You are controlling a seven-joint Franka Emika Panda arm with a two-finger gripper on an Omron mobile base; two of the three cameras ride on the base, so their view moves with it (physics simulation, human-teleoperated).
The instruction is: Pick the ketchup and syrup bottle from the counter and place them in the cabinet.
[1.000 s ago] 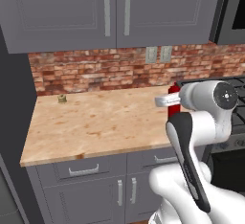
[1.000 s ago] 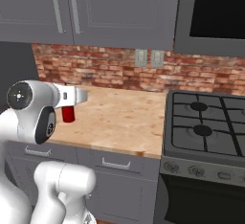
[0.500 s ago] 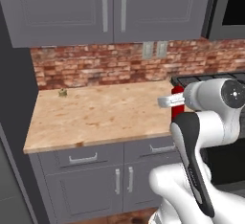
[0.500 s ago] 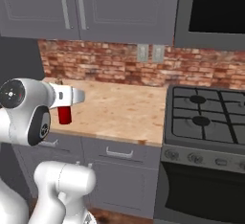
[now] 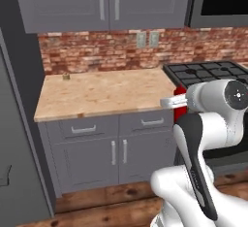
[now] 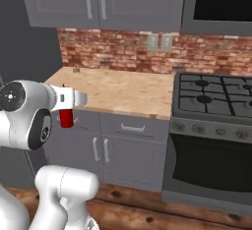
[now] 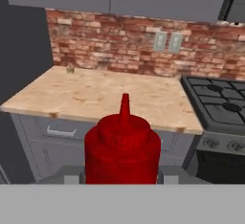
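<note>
Landmark: light tan wooden butcher-block counter; one small dark-greenish object rests at its rear corner farthest from the stove, just in front of the red brick backsplash; identity too small to tell. Two grey outlet plates sit side by side on the brick above the counter's stove end. One black gas stove top abuts the counter. Grey paired-door wall cabinets hang above the counter; two grey drawers and two doors with silver handles lie beneath it.

One bright red ketchup bottle; held off the counter, in front of its front edge, upright with nozzle up; nothing stands between it and the countertop.

Gripper: clamped on the ketchup bottle, one finger on each side of the body; in the right base view the bottle hangs just below the white hand.
</note>
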